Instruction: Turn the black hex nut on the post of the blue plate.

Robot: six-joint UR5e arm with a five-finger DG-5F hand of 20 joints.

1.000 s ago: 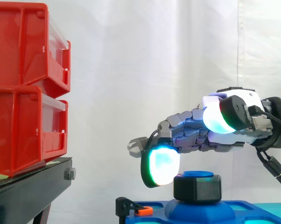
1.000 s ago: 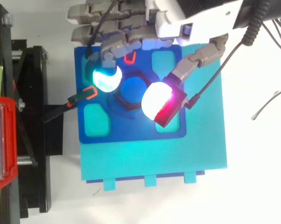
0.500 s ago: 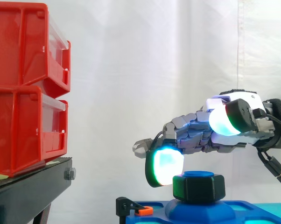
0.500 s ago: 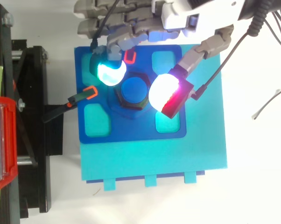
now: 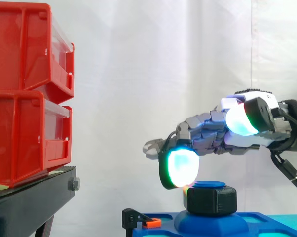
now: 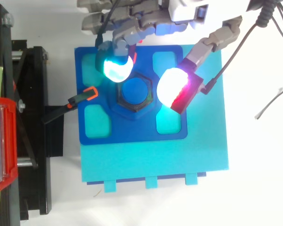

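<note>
Black hex nut (image 5: 210,200) on the blue pocketed plate's (image 6: 132,132) round post (image 6: 134,90) looks ungripped, the hand's (image 5: 212,136) wide-spread pads (image 6: 117,68) at its 10 and 3 o'clock; next, lift the hand away.

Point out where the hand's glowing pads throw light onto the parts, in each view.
Side view: the hand's cyan-green pad puts a small coloured glint on the black hex nut's upper left edge; the white curtain is evenly bright. Top view: the white-and-red pad brightens the blue plate's recess just below it.
</note>
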